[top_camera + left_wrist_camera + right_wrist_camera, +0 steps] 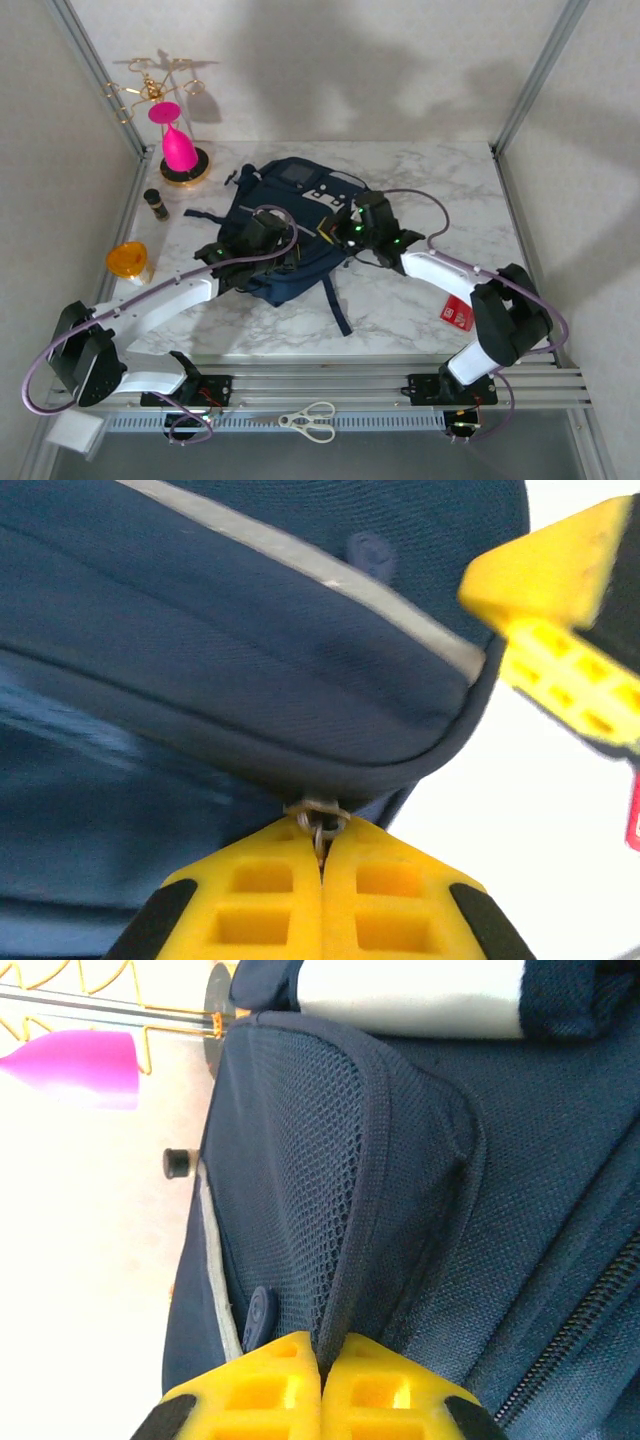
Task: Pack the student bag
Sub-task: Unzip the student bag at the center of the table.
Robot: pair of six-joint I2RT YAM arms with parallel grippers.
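Left jaws, right at the lens in the left wrist view, are pressed together and pinching a small metal zip ring (318, 815) at the lower edge of the bag (250, 680). Grey piping (330, 575) runs across the navy fabric above it. Right jaws in the right wrist view are also pressed together, pinching the bag at the raised seam (345, 1260) along the edge of its mesh pocket (290, 1180). A dark snap (262, 1315) sits just left of them. A zipper (575, 1345) runs at lower right. From the top, the bag lies flat in the middle of the marble worktop (430, 180), between the two arms, grey patch (296, 175) toward the far side. One dark strap (338, 310) trails toward the near edge. Left of the bag: a small dark bottle (156, 204), an orange cup (128, 260), and a pink vase (178, 140) on a gold base at the far left corner, with a gold wire rack (150, 85) behind it. Red card (458, 312) near the right arm. Scissors (308, 420) lie at the near edge, below the rail.
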